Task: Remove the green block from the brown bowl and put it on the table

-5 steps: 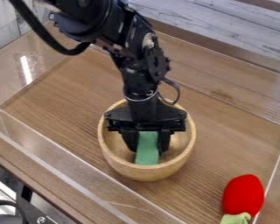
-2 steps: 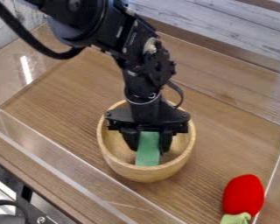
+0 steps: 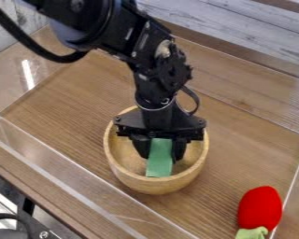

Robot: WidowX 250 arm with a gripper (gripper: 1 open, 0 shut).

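The brown bowl (image 3: 130,173) sits on the table (image 3: 78,103) near the front middle. The green block (image 3: 159,161) stands tilted inside it, its lower end down in the bowl. My black gripper (image 3: 161,140) reaches almost straight down into the bowl and is shut on the block's upper end, one finger on each side. The arm rises from it toward the upper left.
A red and green plush toy (image 3: 258,209) lies at the front right of the table. Clear acrylic walls (image 3: 40,168) run along the front and left edges. A pale plank wall is behind the table.
The arm's upper part has shifted slightly to the right. Gripper and green block stand nearly as before, still in the bowl.
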